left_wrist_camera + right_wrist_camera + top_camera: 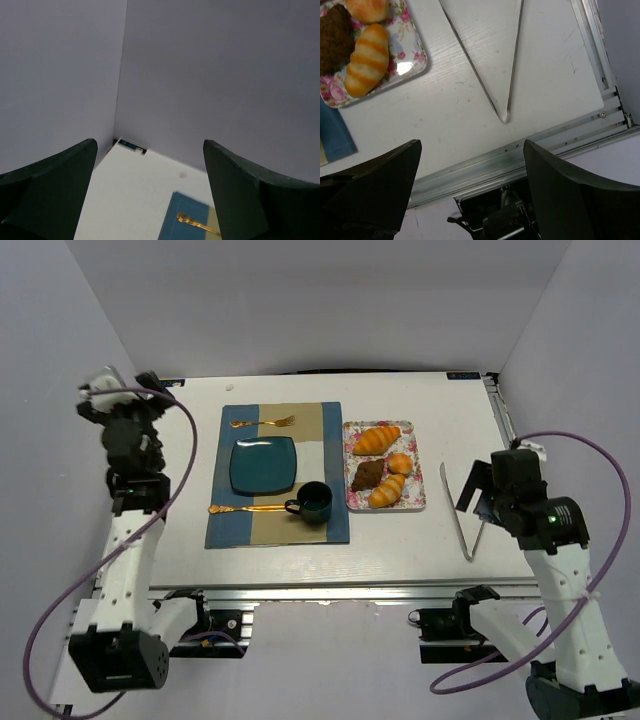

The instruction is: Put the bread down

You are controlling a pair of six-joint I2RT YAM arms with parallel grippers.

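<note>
The bread (400, 462) is a small round golden bun on the right side of a floral tray (417, 502), between two ridged croissants (376, 439) and beside a dark chocolate pastry (367, 474). It also shows in the right wrist view (367, 9) at the top left. My right gripper (478, 496) is open and empty, held above the table to the right of the tray; in its own view (470, 165) it hangs over the table's near edge. My left gripper (108, 390) is open and empty at the far left, and its view (150, 165) faces the back corner.
Metal tongs (465, 512) lie on the table right of the tray, also in the right wrist view (506, 100). A blue and tan placemat (228, 525) holds a teal plate (263, 464), a dark cup (313, 502), a gold fork (262, 423) and another gold utensil (245, 508).
</note>
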